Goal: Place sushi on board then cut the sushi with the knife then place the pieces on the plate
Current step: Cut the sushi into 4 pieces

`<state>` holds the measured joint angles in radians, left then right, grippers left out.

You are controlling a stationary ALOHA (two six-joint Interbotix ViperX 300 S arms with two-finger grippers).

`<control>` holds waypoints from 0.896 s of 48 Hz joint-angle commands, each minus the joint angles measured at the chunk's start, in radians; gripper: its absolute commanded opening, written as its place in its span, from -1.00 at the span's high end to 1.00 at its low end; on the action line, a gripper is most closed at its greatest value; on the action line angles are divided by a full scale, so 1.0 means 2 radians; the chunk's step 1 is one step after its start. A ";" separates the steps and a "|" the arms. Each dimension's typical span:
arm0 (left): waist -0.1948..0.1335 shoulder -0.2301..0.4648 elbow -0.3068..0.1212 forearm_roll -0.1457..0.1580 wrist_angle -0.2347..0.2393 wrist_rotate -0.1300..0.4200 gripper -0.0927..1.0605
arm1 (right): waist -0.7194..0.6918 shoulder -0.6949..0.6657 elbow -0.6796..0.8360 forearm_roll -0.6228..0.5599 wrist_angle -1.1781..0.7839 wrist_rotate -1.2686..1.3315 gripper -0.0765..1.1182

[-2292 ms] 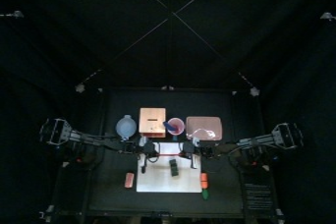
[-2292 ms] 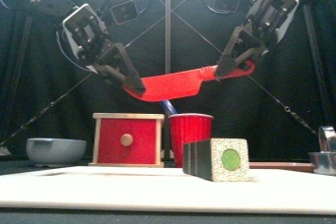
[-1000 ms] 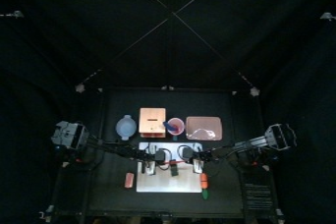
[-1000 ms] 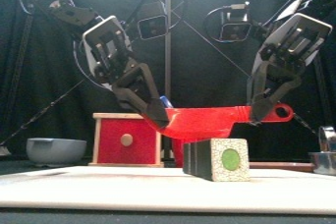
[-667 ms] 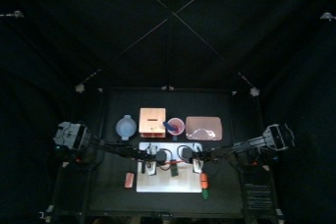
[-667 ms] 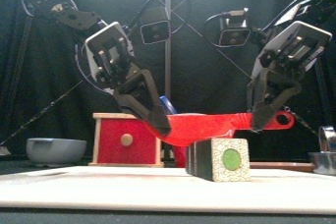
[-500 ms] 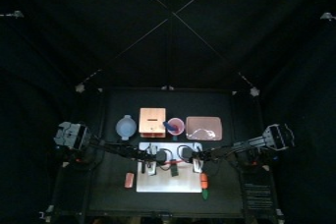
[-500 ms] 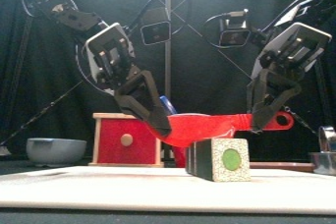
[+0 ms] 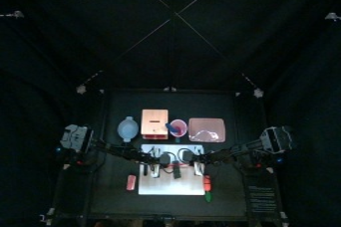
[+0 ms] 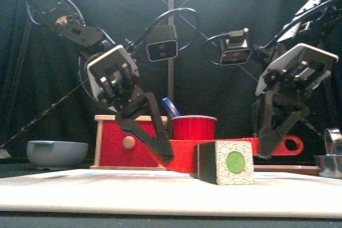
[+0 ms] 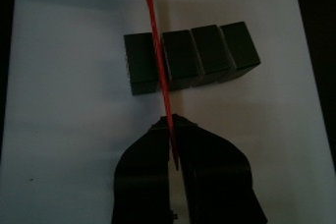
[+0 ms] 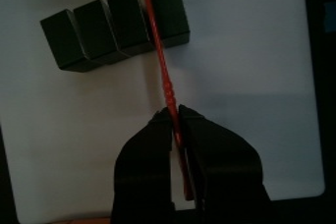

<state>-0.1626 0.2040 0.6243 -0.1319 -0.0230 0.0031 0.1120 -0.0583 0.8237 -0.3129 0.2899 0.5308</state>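
Note:
The sushi roll point(image 10: 225, 162), several dark green blocks with a white and green end face, lies on the white cutting board point(image 10: 80, 194). A red knife point(image 10: 187, 153) is held level across it. My left gripper point(image 10: 160, 140) is shut on the blade end and my right gripper point(image 10: 274, 138) is shut on the handle end. In the left wrist view the knife point(image 11: 156, 51) crosses the roll point(image 11: 197, 57) at the seam beside its end block. The right wrist view shows the same blade point(image 12: 159, 49) over the roll point(image 12: 98, 29), ahead of my right gripper point(image 12: 178, 122).
Behind the board stand a wooden box with a red drawer front point(image 10: 131, 140), a red cup point(image 10: 197, 127) holding a blue knife point(image 10: 167, 106), and a blue-grey bowl point(image 10: 56, 152). The pink tray point(image 9: 206, 127) lies at the back right. Small toy foods point(image 9: 132, 181) flank the board.
Both grippers have come down and forward with the red knife, from high above the roll to level with it. The blade now sits on the roll.

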 commanded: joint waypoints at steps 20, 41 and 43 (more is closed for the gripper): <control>0.036 -0.011 -0.008 0.032 0.003 0.002 0.21 | -0.048 -0.012 -0.006 -0.008 0.005 0.005 0.32; 0.015 -0.074 -0.009 0.043 0.026 0.002 0.21 | -0.026 -0.085 -0.017 -0.005 0.037 0.006 0.32; 0.008 -0.077 -0.010 0.043 0.026 0.002 0.21 | -0.020 -0.091 -0.017 -0.005 0.037 0.006 0.32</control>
<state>-0.0951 0.0905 0.6243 -0.0491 0.0337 0.0061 0.0660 -0.1917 0.8099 -0.3237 0.3651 0.5323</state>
